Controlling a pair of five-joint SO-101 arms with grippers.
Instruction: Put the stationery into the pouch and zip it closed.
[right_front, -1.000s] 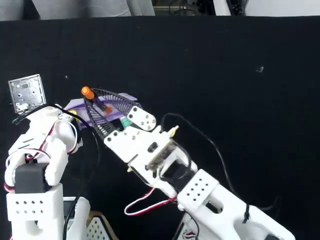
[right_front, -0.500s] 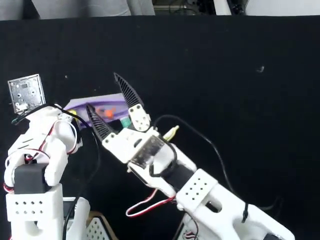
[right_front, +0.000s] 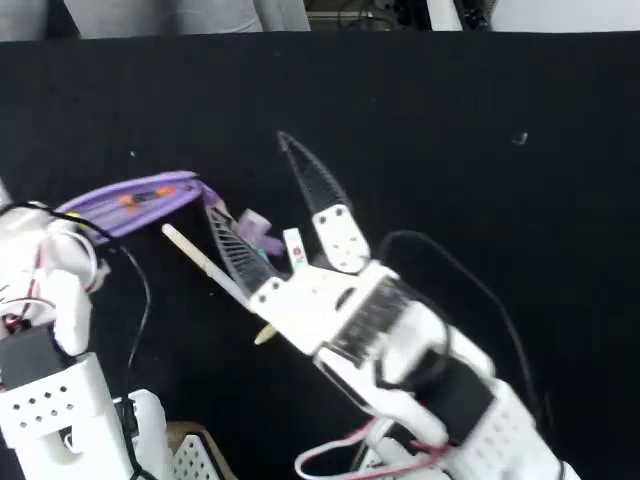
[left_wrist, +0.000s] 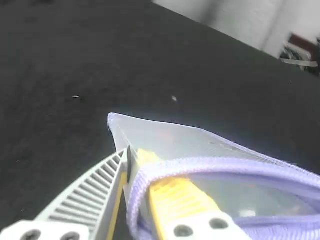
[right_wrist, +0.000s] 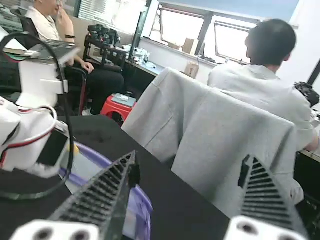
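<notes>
The purple-edged clear pouch (right_front: 135, 200) is held up at the left of the table, with my left gripper (right_front: 78, 220) shut on its rim. From the left wrist, the zip band (left_wrist: 210, 167) runs across my left gripper (left_wrist: 135, 172), which pinches the pouch wall. Orange stationery (right_front: 133, 198) shows through the pouch. My right gripper (right_front: 246, 173) stands wide open just right of the pouch, holding nothing, and the purple zip pull (right_front: 256, 231) lies between its fingers. In the right wrist view the pouch lies behind my right gripper's left finger. A pale pencil-like stick (right_front: 200, 262) lies below the pouch.
The black table (right_front: 480, 150) stretches bare to the right and back. The left arm's base (right_front: 60, 400) stands at the front left, and the right arm's body (right_front: 420, 370) fills the front centre. A chair with a grey jacket (right_wrist: 210, 140) stands beyond the table.
My right gripper let go of the orange-capped pen into the pouch, opened wide and drew right. The left arm shifted left, and the pouch now sits higher and flatter.
</notes>
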